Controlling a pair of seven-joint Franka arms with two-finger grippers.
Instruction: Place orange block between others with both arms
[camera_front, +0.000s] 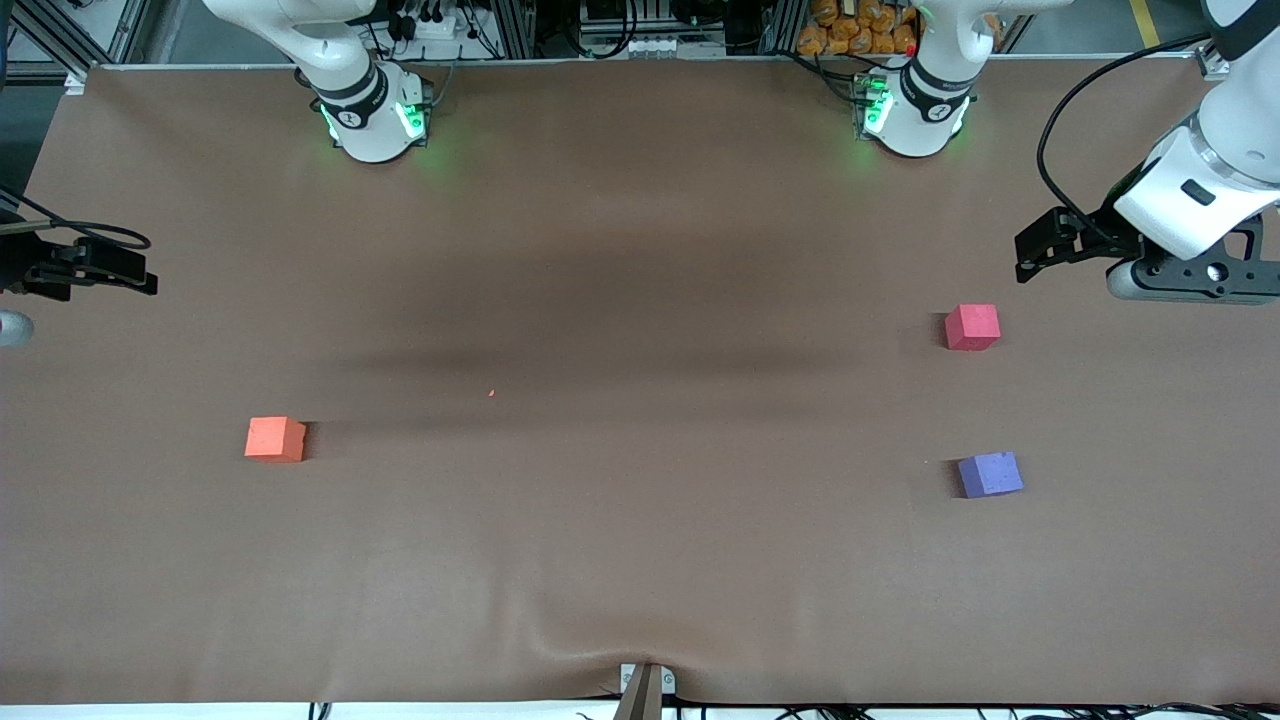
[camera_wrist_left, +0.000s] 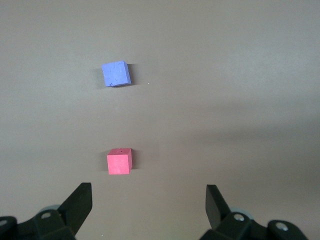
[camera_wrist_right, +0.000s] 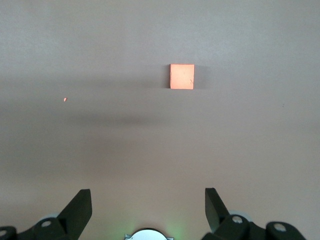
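Currently, nothing is held by either arm, and all three cubes rest on the brown cloth-covered table (camera_front: 640, 250). At the right arm's end of the table, the right arm's black two-finger gripper (camera_front: 140, 280) is seen poised above the cloth at that view's edge; in the right wrist view its fingers (camera_wrist_right: 80, 207) are spread wide with nothing between them. Near that end, the small matte orange foam-like cube (camera_front: 275, 439) is set alone on the cloth, well apart from the other two cubes, and a tiny orange speck (camera_front: 491, 393) is seen toward the table's middle. Toward the left arm's end, the small matte pinkish-red cube (camera_front: 972, 327) and the small matte purple cube (camera_front: 990, 474) are found apart from each other, the purple one nearer to the front camera. Over that end, the left arm's black two-finger gripper (camera_front: 1030, 255) is held above the cloth, its fingers (camera_wrist_left: 80, 205) likewise parted and empty.
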